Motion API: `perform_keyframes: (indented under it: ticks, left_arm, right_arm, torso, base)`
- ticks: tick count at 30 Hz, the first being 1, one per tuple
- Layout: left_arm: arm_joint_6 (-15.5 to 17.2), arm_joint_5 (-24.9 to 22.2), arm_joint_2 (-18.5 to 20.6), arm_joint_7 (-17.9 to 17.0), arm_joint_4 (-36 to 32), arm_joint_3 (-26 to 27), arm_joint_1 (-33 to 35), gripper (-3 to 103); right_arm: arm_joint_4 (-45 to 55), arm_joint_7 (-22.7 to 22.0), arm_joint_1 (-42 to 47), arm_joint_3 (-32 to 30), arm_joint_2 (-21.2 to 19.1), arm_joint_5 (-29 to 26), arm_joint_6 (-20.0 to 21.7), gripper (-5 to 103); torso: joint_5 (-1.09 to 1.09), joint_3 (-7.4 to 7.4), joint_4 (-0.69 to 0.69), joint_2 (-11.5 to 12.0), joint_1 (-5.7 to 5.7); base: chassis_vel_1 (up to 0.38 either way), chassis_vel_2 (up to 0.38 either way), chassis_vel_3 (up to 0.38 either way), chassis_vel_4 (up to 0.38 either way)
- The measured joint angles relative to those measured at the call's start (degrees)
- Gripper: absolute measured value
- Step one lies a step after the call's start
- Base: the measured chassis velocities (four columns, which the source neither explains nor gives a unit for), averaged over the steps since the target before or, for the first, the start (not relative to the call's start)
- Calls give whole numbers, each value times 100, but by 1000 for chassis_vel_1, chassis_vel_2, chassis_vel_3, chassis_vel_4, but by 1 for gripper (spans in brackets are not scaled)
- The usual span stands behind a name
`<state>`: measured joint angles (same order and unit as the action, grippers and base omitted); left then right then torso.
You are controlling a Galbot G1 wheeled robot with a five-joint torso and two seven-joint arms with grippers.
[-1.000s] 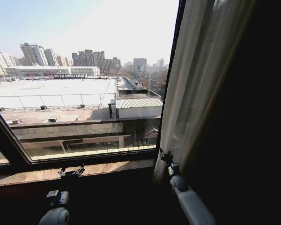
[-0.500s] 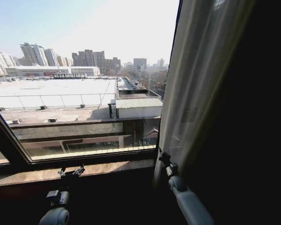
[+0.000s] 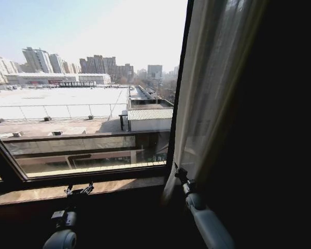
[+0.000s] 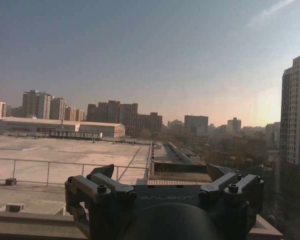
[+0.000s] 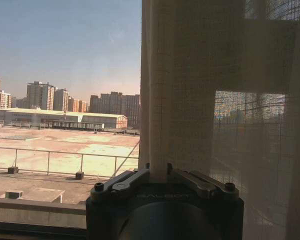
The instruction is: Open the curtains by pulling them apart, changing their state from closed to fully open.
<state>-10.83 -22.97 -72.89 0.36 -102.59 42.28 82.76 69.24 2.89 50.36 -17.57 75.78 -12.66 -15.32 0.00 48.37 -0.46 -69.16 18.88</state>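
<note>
A sheer cream curtain (image 3: 217, 78) hangs in gathered pleats at the right side of the window. My right gripper (image 3: 179, 172) is at its lower left edge, just above the sill. In the right wrist view the fingers of that gripper (image 5: 157, 172) are pinched together with a fold of the curtain (image 5: 200, 100) rising between them. My left gripper (image 3: 80, 189) waits low at the sill, left of centre. Its fingers (image 4: 105, 182) stand apart with nothing between them, facing the glass.
A dark opaque drape (image 3: 280, 129) covers the far right. The stone window sill (image 3: 109, 185) runs under the glass, with a dark window frame post (image 3: 179, 93) beside the curtain's edge. Rooftops and city buildings lie outside.
The frame post and curtain edge now sit further left against the city. My right gripper keeps its hold on the curtain; the left arm is unchanged.
</note>
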Motion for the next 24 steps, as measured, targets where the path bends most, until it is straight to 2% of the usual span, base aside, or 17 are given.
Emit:
perform_keyframes:
  ticks: [17, 21, 24]
  left_arm:
    - [0, 0, -1, 0, -1, -2, 1, 100]
    - [0, 0, -1, 3, -1, -3, 0, 100]
    - [0, 0, -1, 3, -1, -2, 0, 100]
  right_arm:
    - [-192, 68, -77, 11, 6, 199, -277, 0]
    - [-196, 69, -36, 38, -38, 701, -337, 0]
    - [-204, 35, -1, 32, -44, 829, -346, 0]
  torso:
    - [-1, 0, -1, 0, 1]
    - [2, 0, -3, 0, 0]
    - [1, 0, -2, 0, 0]
  base:
    - [-320, -302, 323, 315]
    - [-118, -176, 148, 119]
    - [-1, -51, 19, 20]
